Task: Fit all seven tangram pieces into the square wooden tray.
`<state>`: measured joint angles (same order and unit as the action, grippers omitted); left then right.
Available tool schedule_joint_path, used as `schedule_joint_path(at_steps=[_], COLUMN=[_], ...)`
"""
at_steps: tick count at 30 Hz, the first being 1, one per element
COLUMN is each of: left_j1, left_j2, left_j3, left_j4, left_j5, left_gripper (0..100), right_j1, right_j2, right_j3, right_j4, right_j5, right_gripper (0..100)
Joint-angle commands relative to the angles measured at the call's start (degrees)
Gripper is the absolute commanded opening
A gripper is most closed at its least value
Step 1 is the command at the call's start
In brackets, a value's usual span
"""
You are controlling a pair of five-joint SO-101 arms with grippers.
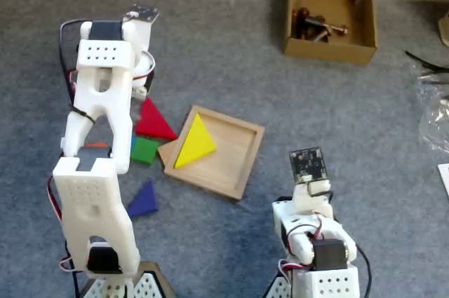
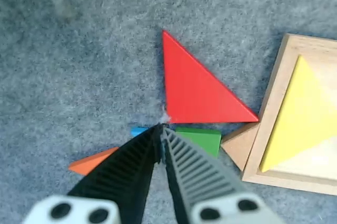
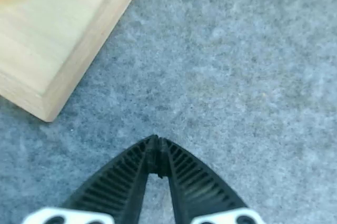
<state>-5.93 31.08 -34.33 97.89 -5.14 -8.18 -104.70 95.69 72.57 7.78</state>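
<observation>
The square tray (image 1: 237,156) is pale, smooth wood with a raised rim, and it sits slightly turned on a fuzzy grey felt surface (image 1: 231,52). Inside it lies a flat glossy yellow triangle (image 1: 193,142). Its long edge runs along the tray wall that faces the loose pieces, and its square corner points to the tray's middle.

The other pieces lie outside that same wall. A red triangle (image 2: 192,92), large and sharp-edged, has one acute tip aimed at the tray's rim and its long edge slanting away from the tray. Beside it is a green block (image 2: 202,138) with straight sides. A bare wood-coloured triangular piece (image 2: 239,145) lies against the tray's outer wall, its point turned away from the tray toward the green block. Farther from the tray are a sliver of light blue piece (image 2: 139,130) and a thin orange piece (image 2: 92,163), both partly hidden. A dark blue triangle (image 1: 144,200) lies apart from the tray, off its near left corner.

The left tool (image 2: 162,129) has ribbed black fingers clenched tip to tip on nothing, right at the red triangle's square corner. The right tool (image 3: 155,147) is likewise clenched and empty, over bare felt just off a tray corner.

A cardboard box (image 1: 330,17) stands well beyond the tray's far side.
</observation>
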Motion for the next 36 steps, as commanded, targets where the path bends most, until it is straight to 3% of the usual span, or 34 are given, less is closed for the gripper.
schedule_joint_path(at_steps=[1,6,11,23,31,36], left_j1=[-0.3,-0.2,2.6,4.2,4.4,4.4], left_j2=[-1.6,-7.3,-16.7,-31.3,-32.1,-32.1], left_j3=[-1.6,0.0,10.6,38.5,43.0,43.2], left_j4=[0.5,1.0,0.2,-14.9,-15.7,-20.9], left_j5=[0.4,0.3,0.3,0.2,0.3,0.3], left_gripper=[1,1,1,1,1,1], right_j1=[-0.6,-0.6,-0.6,-0.6,-0.6,-0.6], right_j2=[-0.5,-0.5,-0.5,-0.5,-0.5,-0.5], right_j3=[6.7,6.7,6.7,6.7,6.7,6.7], right_j4=[-1.0,-1.0,-1.0,-1.0,-1.0,-1.0], right_j5=[-0.4,-0.4,-0.4,-0.4,-0.4,-0.4], right_gripper=[0.5,0.5,0.5,0.5,0.5,0.5])
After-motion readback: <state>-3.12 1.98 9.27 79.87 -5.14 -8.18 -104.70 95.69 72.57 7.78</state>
